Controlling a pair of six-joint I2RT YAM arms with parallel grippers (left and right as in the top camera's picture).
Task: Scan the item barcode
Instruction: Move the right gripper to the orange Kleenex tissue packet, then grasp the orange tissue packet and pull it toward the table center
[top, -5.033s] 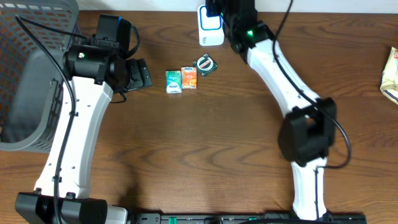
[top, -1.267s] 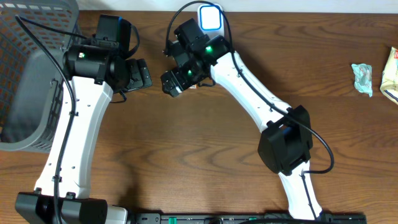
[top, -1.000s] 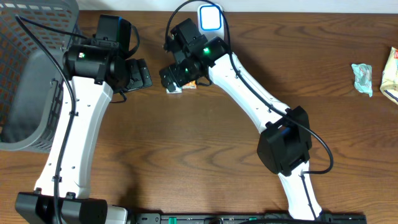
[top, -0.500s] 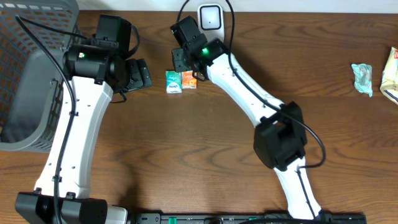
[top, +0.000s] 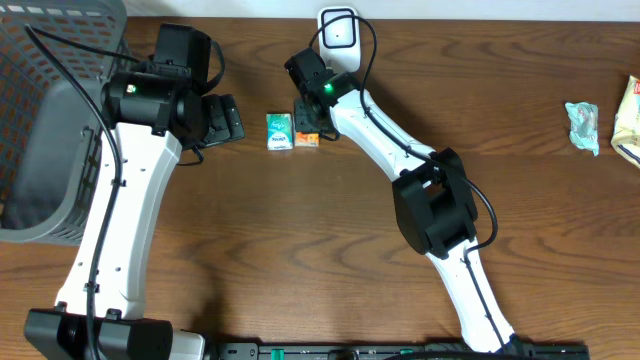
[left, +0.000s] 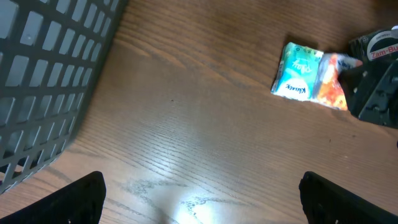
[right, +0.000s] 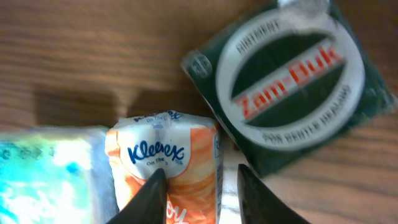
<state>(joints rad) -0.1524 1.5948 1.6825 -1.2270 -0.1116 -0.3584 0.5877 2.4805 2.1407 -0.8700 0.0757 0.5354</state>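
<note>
1. Your left gripper (top: 222, 120) is staying spread wide beside the basket (top: 40, 150), unmoved.
2. The green tissue pack (top: 279, 131), covered a second ago, is showing again, touching the orange Kleenex pack (right: 165, 165) on the table.
3. Your right gripper (right: 205, 199) is partly open over that pack's right edge, beside the Zam-Buk tin (right: 292, 87); you cannot tell whether it is pinching anything.
4. The scanner (top: 340, 30) is standing just behind.

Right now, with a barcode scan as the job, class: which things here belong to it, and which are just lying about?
Belong: white scanner; orange Kleenex pack, beneath the right gripper; green tissue pack and Zam-Buk tin, probably queued items.
Lying about: grey basket; crumpled green packet far right; left gripper, hanging open.
</note>
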